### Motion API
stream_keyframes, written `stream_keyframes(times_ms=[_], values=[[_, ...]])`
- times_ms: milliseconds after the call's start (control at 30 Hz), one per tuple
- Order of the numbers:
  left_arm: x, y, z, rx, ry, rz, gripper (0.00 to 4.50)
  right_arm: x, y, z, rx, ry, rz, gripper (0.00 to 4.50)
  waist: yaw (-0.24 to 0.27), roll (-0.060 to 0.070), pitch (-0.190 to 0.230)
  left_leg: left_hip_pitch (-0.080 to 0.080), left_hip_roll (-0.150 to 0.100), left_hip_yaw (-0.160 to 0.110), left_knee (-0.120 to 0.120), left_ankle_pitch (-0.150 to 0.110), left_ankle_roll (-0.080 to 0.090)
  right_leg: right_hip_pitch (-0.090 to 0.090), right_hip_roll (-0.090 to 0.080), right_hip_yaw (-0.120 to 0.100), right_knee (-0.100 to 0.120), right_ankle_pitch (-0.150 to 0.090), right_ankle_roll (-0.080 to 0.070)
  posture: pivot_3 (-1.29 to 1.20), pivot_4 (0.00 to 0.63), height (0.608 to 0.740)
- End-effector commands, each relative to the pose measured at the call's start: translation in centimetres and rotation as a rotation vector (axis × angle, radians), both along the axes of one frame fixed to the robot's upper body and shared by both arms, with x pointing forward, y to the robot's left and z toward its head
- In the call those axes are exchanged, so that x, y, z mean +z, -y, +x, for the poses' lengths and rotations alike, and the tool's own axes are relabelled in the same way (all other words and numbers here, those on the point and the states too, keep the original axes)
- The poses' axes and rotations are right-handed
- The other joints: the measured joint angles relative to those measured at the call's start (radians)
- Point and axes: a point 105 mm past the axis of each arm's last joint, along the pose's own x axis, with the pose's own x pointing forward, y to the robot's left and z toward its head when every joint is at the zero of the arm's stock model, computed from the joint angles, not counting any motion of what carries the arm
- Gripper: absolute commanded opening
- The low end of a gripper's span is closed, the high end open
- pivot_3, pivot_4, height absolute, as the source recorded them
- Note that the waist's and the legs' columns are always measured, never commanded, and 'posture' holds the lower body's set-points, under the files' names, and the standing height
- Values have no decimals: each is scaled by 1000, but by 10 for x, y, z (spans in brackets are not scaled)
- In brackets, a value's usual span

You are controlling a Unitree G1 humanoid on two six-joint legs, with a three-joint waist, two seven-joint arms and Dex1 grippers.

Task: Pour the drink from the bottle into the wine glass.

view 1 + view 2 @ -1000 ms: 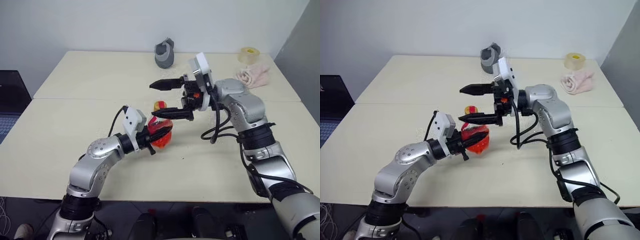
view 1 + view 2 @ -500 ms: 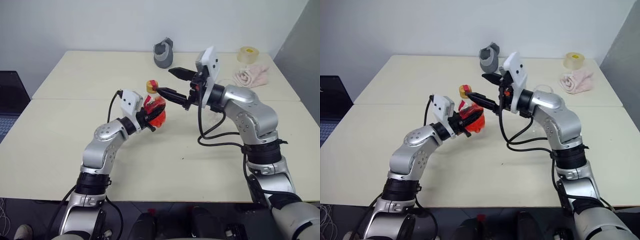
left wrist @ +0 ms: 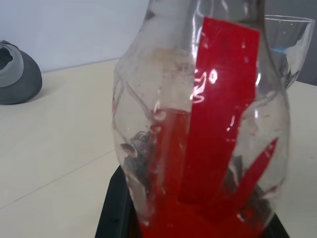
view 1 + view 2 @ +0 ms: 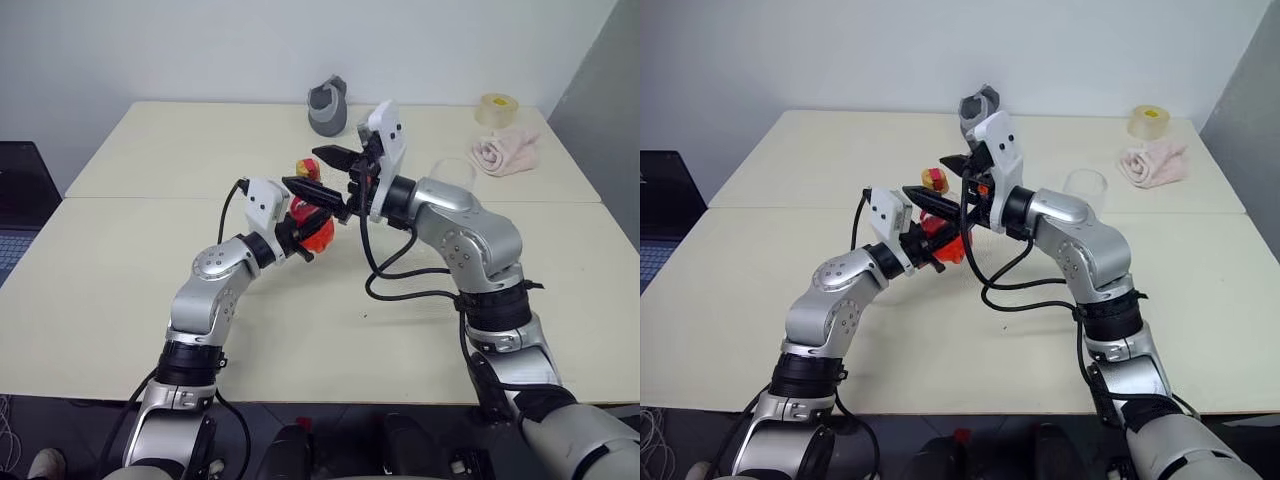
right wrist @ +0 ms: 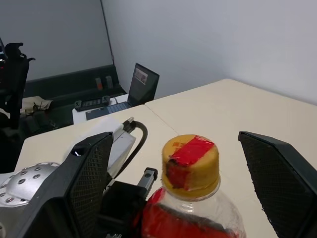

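Uncapping step in hand — left tool (image 4: pixel 312 222) clamped on the bottle (image 4: pixel 311 215) above the tabletop (image 4: pixel 120 260), right tool (image 5: pixel 173 163) spread wide astride the cap (image 5: pixel 190 162), wine glass (image 4: pixel 447 173) behind — next, closing and twisting.

Open near table (image 4: pixel 120 300) half; obstacles at far edge: grey object (image 4: pixel 328 106), tape roll (image 4: pixel 498 108), cloth (image 4: pixel 505 152).
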Motion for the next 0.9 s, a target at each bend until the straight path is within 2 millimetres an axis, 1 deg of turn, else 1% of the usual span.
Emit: stream_keyframes(times_ms=[33,133,233,433,467,700,800,867,900], values=[[17,2,-9,-20,72,-5,899,19,-3,0,-9,73,28,4143,-2,0,0,0,0,0,0,0,0,0,0,0,0,0,0,0,150,740],[16,0,-11,-18,69,-3,899,21,-3,2,-17,78,44,3383,-4,0,0,0,0,0,0,0,0,0,0,0,0,0,0,0,150,740],[16,0,-11,-15,66,-1,899,22,-4,1,-13,83,47,2230,-5,0,0,0,0,0,0,0,0,0,0,0,0,0,0,0,150,740],[16,0,-14,-16,67,1,899,16,-4,-5,25,66,34,82,-6,0,0,0,0,0,0,0,0,0,0,0,0,0,0,0,150,740],[16,0,-15,-17,67,2,899,15,-4,-6,32,63,33,10,-6,0,0,0,0,0,0,0,0,0,0,0,0,0,0,0,150,740],[16,0,-19,-23,64,10,899,16,-3,-9,82,62,17,10,-7,0,0,0,0,0,0,0,0,0,0,0,0,0,0,0,150,740],[15,0,-20,-22,64,16,899,20,1,-11,111,56,20,582,-7,0,0,0,0,0,0,0,0,0,1,0,0,0,0,0,150,740],[16,-1,-21,-21,64,19,899,22,3,-11,122,55,17,1250,-8,0,0,0,0,0,0,0,0,0,1,0,0,0,0,0,150,740],[16,-2,-21,-21,64,20,899,23,3,-12,122,57,13,1672,-8,0,0,0,0,0,0,0,0,0,1,0,0,0,0,0,150,740]])
